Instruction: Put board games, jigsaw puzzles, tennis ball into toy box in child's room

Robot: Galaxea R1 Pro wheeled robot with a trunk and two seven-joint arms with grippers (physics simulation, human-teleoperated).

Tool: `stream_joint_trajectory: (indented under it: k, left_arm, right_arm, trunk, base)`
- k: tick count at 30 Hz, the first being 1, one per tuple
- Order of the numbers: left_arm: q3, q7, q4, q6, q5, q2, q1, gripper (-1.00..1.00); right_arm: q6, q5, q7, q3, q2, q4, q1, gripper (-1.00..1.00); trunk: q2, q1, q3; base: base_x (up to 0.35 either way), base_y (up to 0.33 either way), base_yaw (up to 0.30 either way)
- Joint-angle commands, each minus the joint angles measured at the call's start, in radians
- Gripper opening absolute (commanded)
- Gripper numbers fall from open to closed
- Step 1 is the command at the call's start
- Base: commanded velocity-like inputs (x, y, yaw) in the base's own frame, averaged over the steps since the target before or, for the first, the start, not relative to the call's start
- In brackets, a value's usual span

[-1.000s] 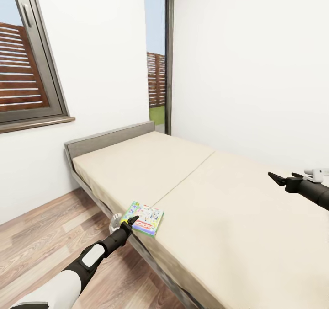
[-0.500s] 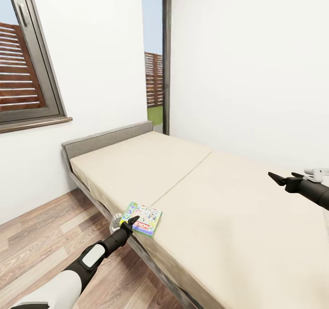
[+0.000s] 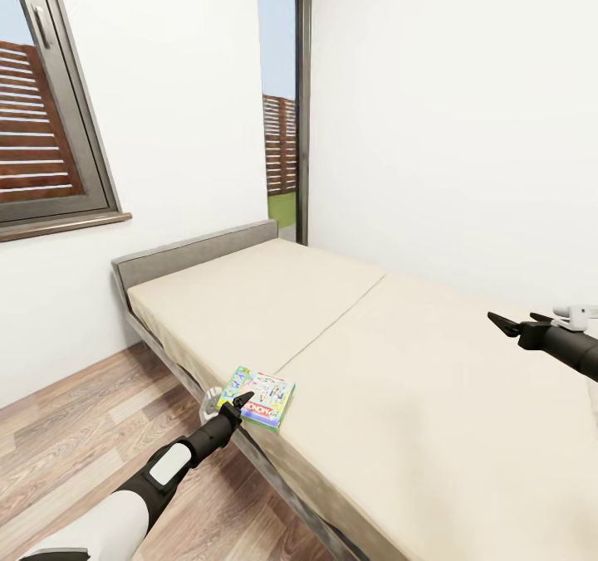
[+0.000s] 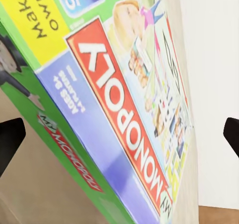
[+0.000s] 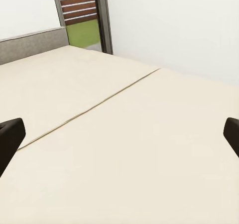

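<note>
Fingers of the left gripper (image 3: 241, 401) are spread apart and hold nothing, their tips at the near side of the green-white-red board game (image 3: 260, 396), which lies flat at the long edge of the bed (image 3: 399, 395) facing the wooden floor (image 3: 75, 453). Over the right part of the mattress the right gripper (image 3: 501, 323) hangs with its fingers also released, well apart from the box. Farther away are the grey headboard (image 3: 195, 250), the window (image 3: 41, 129) and the glass door (image 3: 282, 129).
</note>
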Motion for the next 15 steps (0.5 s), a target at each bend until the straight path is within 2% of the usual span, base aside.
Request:
stream_joint_trajectory:
  k: [1, 11, 15]
  left_arm:
    - [0.001, -0.002, 0.0, 0.009, 0.008, 0.0, 0.0, 1.0]
    - [0.001, -0.002, 0.0, 0.009, 0.009, 0.0, 0.0, 1.0]
    - [0.001, -0.002, 0.0, 0.009, 0.009, 0.0, 0.0, 1.0]
  right_arm:
    - [0.008, -0.006, 0.001, -0.001, 0.0, 0.0, -0.001, 1.0]
    - [0.008, -0.006, 0.001, -0.001, 0.0, -0.001, 0.0, 1.0]
    - [0.008, -0.006, 0.001, -0.001, 0.0, -0.001, 0.0, 1.0]
  trunk:
    - [0.0, 0.0, -0.001]
    - [0.0, 0.0, -0.001]
    - [0.0, 0.0, -0.001]
  base:
    - [0.0, 0.0, -0.002]
    - [0.0, 0.0, -0.002]
    - [0.0, 0.0, -0.076]
